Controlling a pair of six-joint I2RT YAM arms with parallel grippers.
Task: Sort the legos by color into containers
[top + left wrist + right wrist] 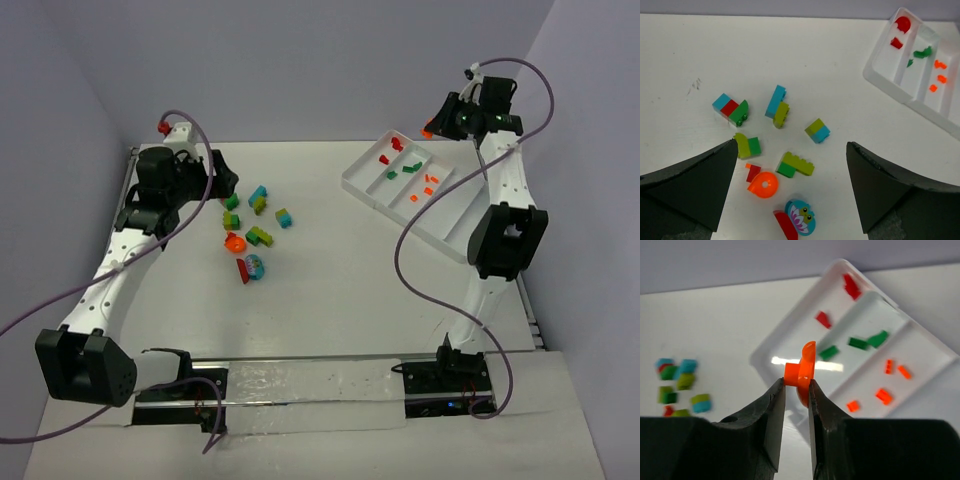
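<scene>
Legos [259,236] lay loose on the desk [330,300] beneath the left claw [791,144], its jaws wide apart and empty. Farther back, the right claw [796,384], held high on an outstretched arm, pinched an orange piece [802,371] above the white tray [790,340]. A clean drop likely meant lowering over the compartment [920,352] holding orange bricks [883,396] before releasing, lest it bounce among the greens [858,343].

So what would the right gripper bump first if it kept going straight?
Probably the tray: the right gripper, shut on an orange piece, points toward it, though depth is unclear.
</scene>
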